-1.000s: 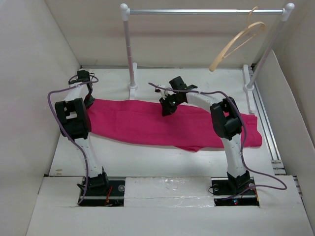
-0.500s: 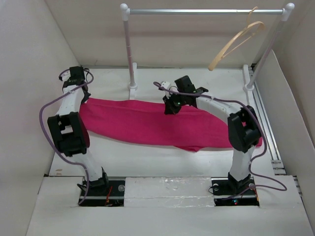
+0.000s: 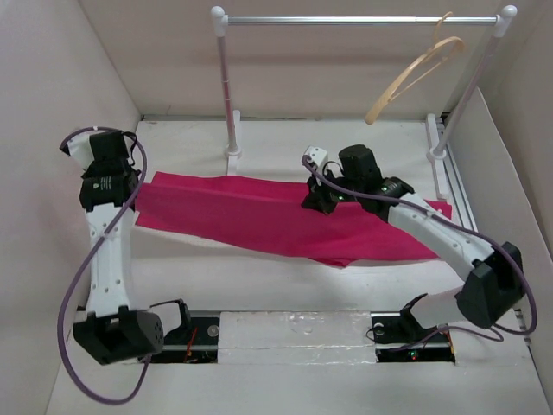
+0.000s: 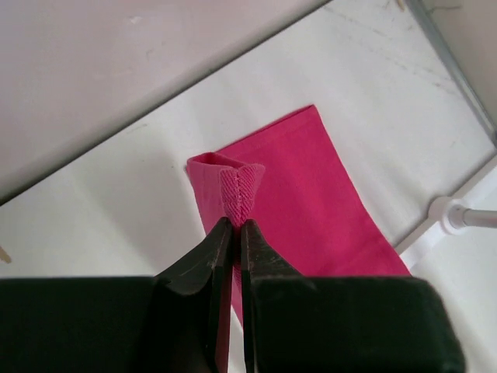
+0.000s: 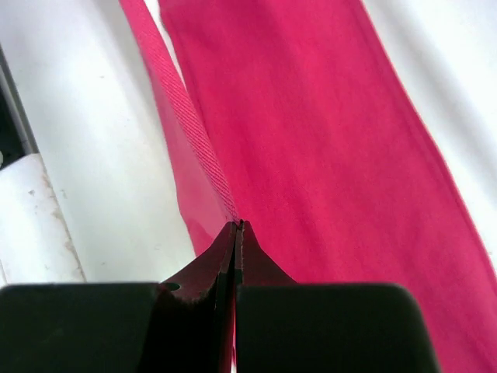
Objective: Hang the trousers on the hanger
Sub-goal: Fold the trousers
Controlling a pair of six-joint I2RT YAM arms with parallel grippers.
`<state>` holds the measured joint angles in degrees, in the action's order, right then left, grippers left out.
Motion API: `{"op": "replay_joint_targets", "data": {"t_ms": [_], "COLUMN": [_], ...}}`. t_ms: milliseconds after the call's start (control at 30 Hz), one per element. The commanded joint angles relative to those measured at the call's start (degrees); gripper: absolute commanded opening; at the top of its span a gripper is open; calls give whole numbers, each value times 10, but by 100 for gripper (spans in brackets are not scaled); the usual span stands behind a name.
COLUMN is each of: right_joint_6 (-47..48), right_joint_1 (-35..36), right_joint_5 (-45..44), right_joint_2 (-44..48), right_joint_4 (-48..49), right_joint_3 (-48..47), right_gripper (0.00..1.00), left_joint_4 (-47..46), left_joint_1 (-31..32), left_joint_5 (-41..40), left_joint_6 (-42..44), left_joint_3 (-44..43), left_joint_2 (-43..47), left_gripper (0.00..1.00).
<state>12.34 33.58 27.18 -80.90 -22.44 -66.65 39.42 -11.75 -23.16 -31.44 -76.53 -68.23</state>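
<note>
Step in hand, by judgement: lifting stage, ahead of any carry to the hanger (image 3: pixel 380 111). Not yet loaded; hung by its hook near the right end of the clothes rail (image 3: pixel 354 19), high and well apart from the cloth.

Trousers (image 3: pixel 242 216): laid lengthwise, left to right, across the table (image 3: pixel 259 285), below the rail.

Left gripper (image 4: pixel 235 225): pinched tight on a folded edge band at the far-left end of the trousers, with the fold bunched just past the fingertips.

Right gripper (image 5: pixel 237 225): pinched tight on a raised edge seam about mid-length, on the far side of the cloth.

Next move, as judged: open both grippers to let the cloth go, then take a fresh grip. Likely risk: slip from such thin pinches under the cloth's weight.
</note>
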Motion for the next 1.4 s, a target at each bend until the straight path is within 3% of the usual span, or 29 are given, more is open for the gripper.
{"op": "replay_joint_targets", "data": {"t_ms": [0,233,433,833,900,933,967,1000,1033,1067,1100,1133,1233,1333,1367], "right_joint_6": [-14,-10,-10,-13,-19,-23,-23,-29,-34,-35,-40,-42,-43,-39,-43], "right_joint_1": [-8,-38,-82,-122,-128,-128,-128,-128,-128,-121,-121,-115,-101,-82,-68], "right_joint_5": [-22,-27,-40,-65,-83,-101,-101,-106,-111,-116,-121,-133,-146,-154,-157], "right_joint_2": [45,48,-77,-300,-341,-371,-371,-377,-381,-378,-373,-365,-333,-275,-254], "right_joint_4": [-28,-39,-20,-5,-4,-7,-7,-9,-11,-15,-15,-15,-29,-41,-33], "right_joint_3": [10,3,-54,-232,-263,-287,-287,-294,-298,-302,-303,-302,-303,-261,-238], "right_gripper": [0,0,0,0,0,2,2,7,26,34,38,48,57,63,63], "left_joint_4": [39,71,-20,-82,-58,-31,-31,-10,-5,-4,-10,-18,-36,-80,-93], "left_joint_1": [6,46,18,18,18,18,18,18,18,18,18,18,18,18,18], "left_joint_5": [-91,-169,-138,-156,-165,-186,-186,-189,-179,-169,-159,-148,-113,-74,-69], "left_joint_6": [-20,-9,37,71,64,56,56,58,64,68,67,63,53,33,28], "left_joint_3": [-20,-46,26,-138,-197,-280,-281,-304,-325,-344,-346,-340,-290,-156,-70], "left_joint_2": [57,70,19,-328,-408,-486,-487,-504,-518,-524,-520,-511,-455,-352,-287], "left_gripper": [0,0,0,0,0,0,3,17,37,68,77,82,86,86,84]}}
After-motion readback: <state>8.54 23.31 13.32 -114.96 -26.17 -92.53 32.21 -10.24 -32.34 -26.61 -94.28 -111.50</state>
